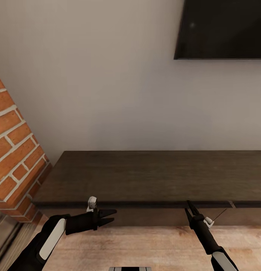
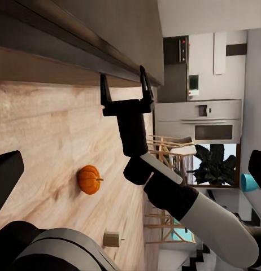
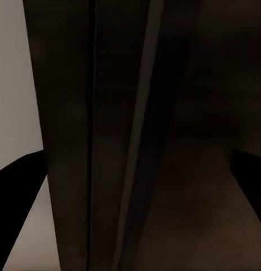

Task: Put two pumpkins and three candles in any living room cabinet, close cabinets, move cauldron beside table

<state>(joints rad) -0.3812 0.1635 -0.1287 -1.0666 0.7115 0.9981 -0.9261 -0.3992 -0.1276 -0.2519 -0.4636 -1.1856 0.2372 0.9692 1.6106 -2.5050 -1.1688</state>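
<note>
The long dark-brown cabinet (image 1: 153,173) runs along the wall in front of me, its fronts looking shut. My right gripper (image 1: 190,207) is open, its fingertips just at the front edge under the cabinet's top. In the left wrist view that right gripper (image 2: 125,84) shows two spread fingers against the cabinet (image 2: 51,22). My left gripper (image 1: 112,217) is open and empty, low in front of the cabinet and pointing right. An orange pumpkin (image 2: 89,179) and a beige candle (image 2: 111,239) lie on the wood floor beside my base. The right wrist view looks closely at the cabinet's dark wood (image 3: 108,141). The cauldron is out of view.
A brick column (image 1: 13,150) stands at the cabinet's left end. A black TV (image 1: 220,28) hangs on the wall above. Pale wood floor (image 1: 145,244) lies between me and the cabinet. Wooden chairs (image 2: 167,149), a plant (image 2: 212,164) and a kitchen show far behind.
</note>
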